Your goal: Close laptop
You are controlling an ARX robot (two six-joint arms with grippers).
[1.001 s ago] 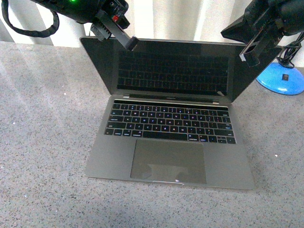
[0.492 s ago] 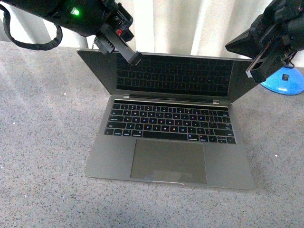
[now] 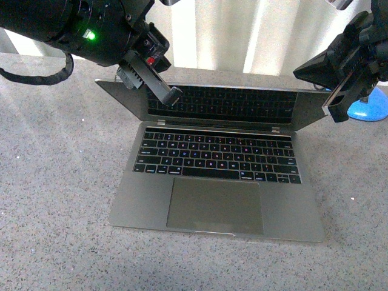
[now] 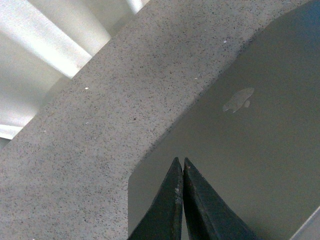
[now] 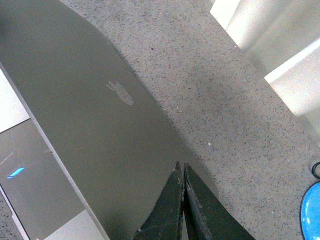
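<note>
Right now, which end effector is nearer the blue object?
The right end effector, beside the blue object; the left end effector is across the laptop.

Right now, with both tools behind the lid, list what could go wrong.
1. The left tool and right tool, both shut, sit near opposite top corners of the laptop; uneven pushing could twist its screen half.
2. Their narrow tips on the smooth metal may slip off or scratch it.
3. The right tool is close to the blue object and might clip it.
</note>
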